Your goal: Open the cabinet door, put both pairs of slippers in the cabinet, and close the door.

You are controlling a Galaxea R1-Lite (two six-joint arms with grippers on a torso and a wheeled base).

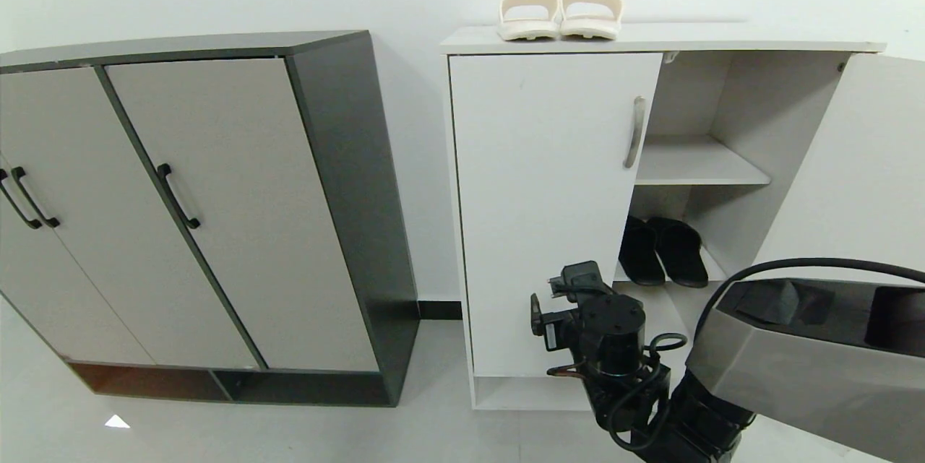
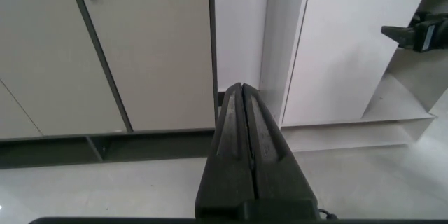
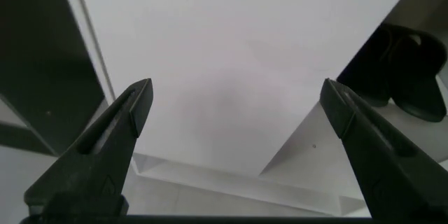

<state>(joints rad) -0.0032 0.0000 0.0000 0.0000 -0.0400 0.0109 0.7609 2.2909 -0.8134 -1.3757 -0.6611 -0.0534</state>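
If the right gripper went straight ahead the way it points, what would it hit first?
Probably the closed white door, framed between the open fingers of the right gripper; black slippers lie aside.

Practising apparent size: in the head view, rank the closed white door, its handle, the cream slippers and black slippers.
Largest: closed white door
Next: cream slippers and black slippers, too alike to rank
Smallest: handle

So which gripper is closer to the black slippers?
Right. The right gripper is open by the closed door, just left of the black slippers. The left gripper, shut, is farther back, facing the gap between dark cabinet and white cabinet.
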